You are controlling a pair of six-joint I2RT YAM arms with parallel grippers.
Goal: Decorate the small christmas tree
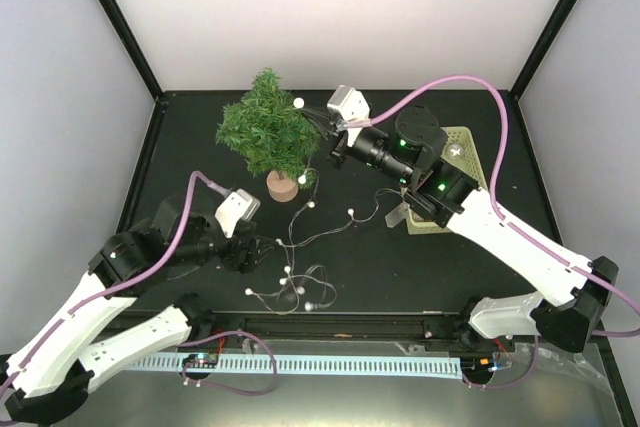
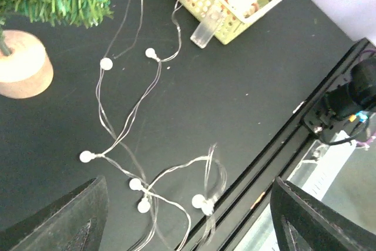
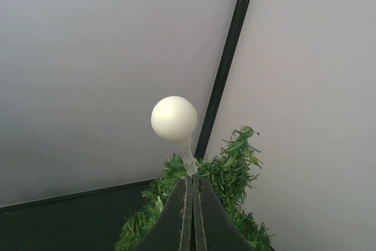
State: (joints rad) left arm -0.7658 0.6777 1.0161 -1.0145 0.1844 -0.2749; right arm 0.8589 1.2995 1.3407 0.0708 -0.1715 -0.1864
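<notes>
The tree [image 1: 268, 135] stands at the back of the table [image 1: 420, 267], left of centre. My right gripper [image 3: 192, 176] pinches the stem of a bulb [image 3: 174, 118] at its crown. My left gripper [image 2: 188, 204] hangs spread over the slack light string [image 2: 126, 139]. If that wire tightens, the tree could tip.

I'm looking at a black table [image 1: 420, 267] that fills the middle of the top view. The small christmas tree [image 1: 268, 132] stands upper centre-left on its round wooden base [image 1: 282, 185]. A string of lights [image 1: 285, 270], thin wire with white bulbs, sprawls loose from beside that base toward lower centre. At right sits a pale green basket [image 1: 468, 147], with a clear plastic box [image 2: 207, 29] against its lower-left edge.
</notes>
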